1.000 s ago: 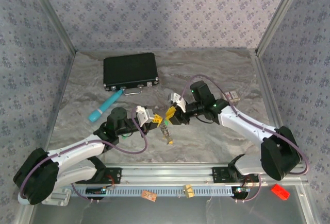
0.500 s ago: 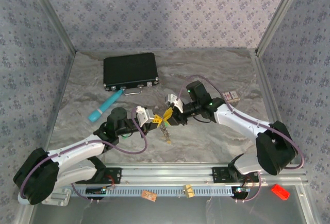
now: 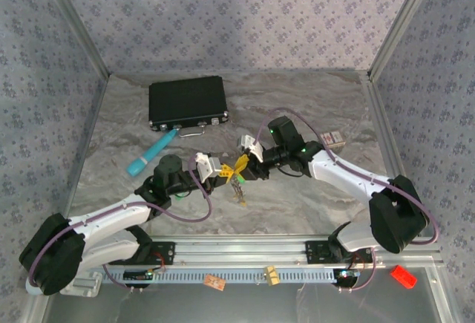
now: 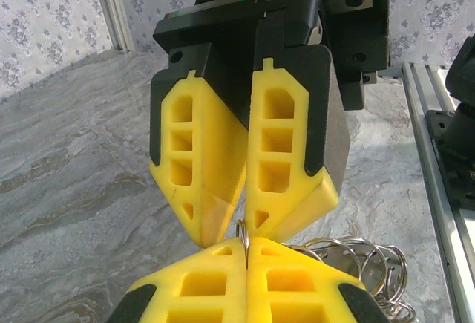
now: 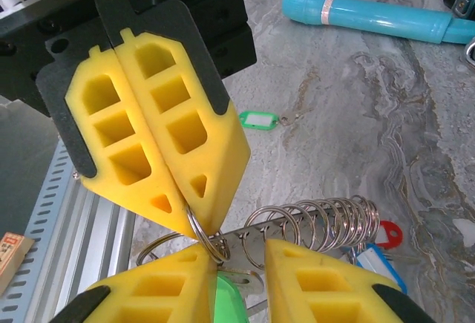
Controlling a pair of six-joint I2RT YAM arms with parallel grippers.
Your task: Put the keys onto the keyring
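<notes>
The two claws meet tip to tip over the middle of the marbled tabletop (image 3: 326,197). The left claw (image 3: 223,170) is closed, its yellow fingers (image 5: 219,167) pressed flat together. It pinches the thin metal keyring (image 5: 199,235) at their very tips, and the left wrist view shows the same wire caught in the seam between its own pads.

The right claw (image 3: 243,165) faces it from the other side with its fingers (image 5: 297,260) standing apart. In the gap between them, just below the held ring, sit the green head of a key (image 5: 228,299) and a bit of flat metal. Whether the fingers press on either I cannot tell.

A coil of silvery split rings (image 5: 319,217) hangs just beside the keyring. A red key head (image 5: 387,232) and a blue key head (image 5: 377,258) sit at the coil's far end. From above, this bunch dangles under the meeting claws.

A separate green key tag (image 5: 257,120) lies flat on the tabletop, apart from both claws. Farther back lie a teal tube (image 3: 151,154) and, behind it, a closed black case (image 3: 187,102).
</notes>
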